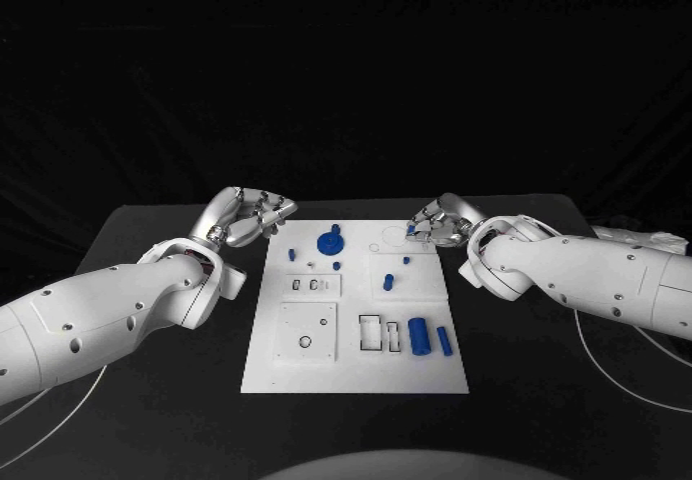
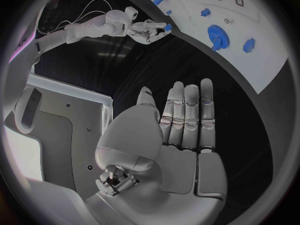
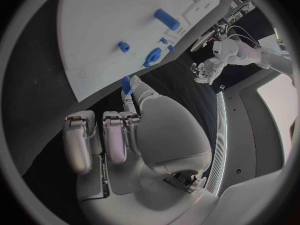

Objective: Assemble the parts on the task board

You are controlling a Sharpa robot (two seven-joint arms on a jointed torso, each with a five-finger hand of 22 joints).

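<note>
Your right hand [image 1: 437, 226] pinches a small blue peg [image 3: 126, 84] at the task board's [image 1: 289, 375] one-o'clock corner; it looks light, rigid and slick, so grip its sides firmly. Your left hand [image 2: 181, 127] is spread, holding nothing.

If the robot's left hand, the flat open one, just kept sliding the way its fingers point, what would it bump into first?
Probably the near edge of the white task board. The silver left hand lies open, fingers straight, over bare black table. Just past that edge stands the blue toothed gear, though depth is hard to judge.
</note>
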